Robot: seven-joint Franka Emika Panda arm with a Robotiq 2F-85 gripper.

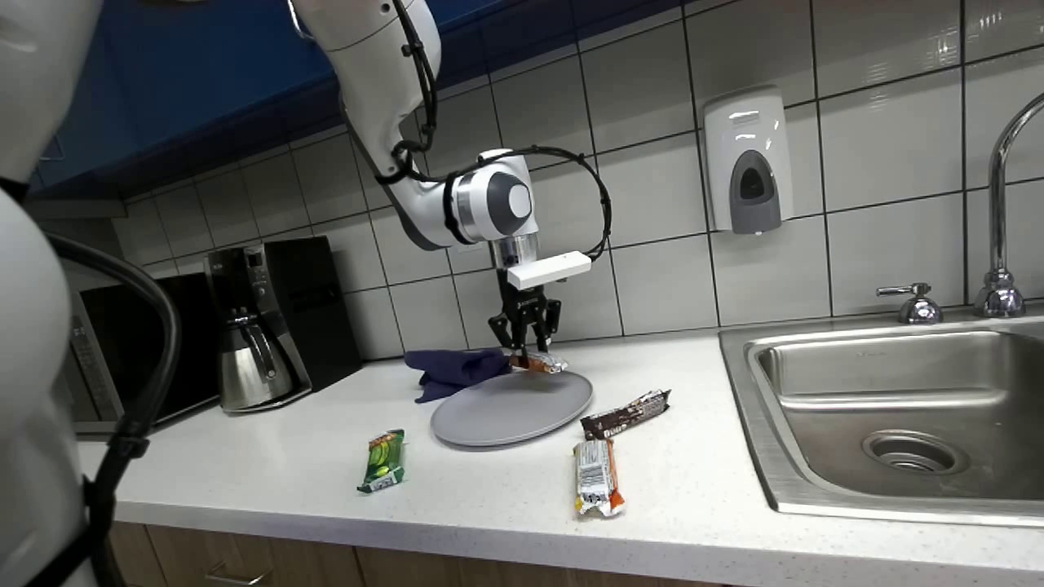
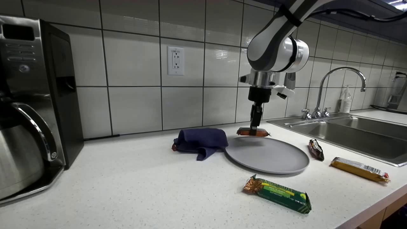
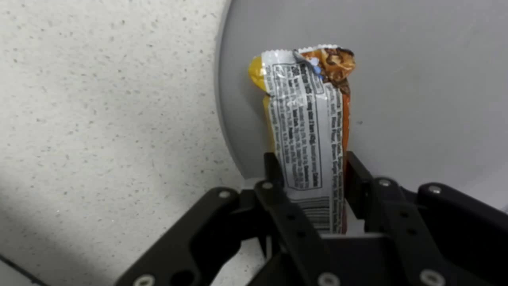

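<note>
A snack bar (image 3: 303, 119) in a silver wrapper with yellow and orange sides is pinched across its width by my gripper (image 3: 312, 161). Both black fingers press its long sides, and its near end runs back toward the palm. In both exterior views the gripper (image 1: 534, 354) points straight down and the bar (image 2: 243, 131) is held level above the back edge of a round grey plate (image 2: 270, 156). From the wrist the bar appears over the plate's rim; it does not touch the plate. A folded purple cloth (image 1: 457, 368) lies beside the plate.
On the counter around the plate lie a green bar (image 2: 279, 194), a dark brown bar (image 1: 628, 416) and an orange-and-silver bar (image 1: 597, 477). Something reddish (image 2: 174, 147) pokes from under the cloth. A steel sink (image 1: 750, 424), a coffee maker (image 1: 281, 302) and the tiled wall (image 2: 133, 108) bound the area.
</note>
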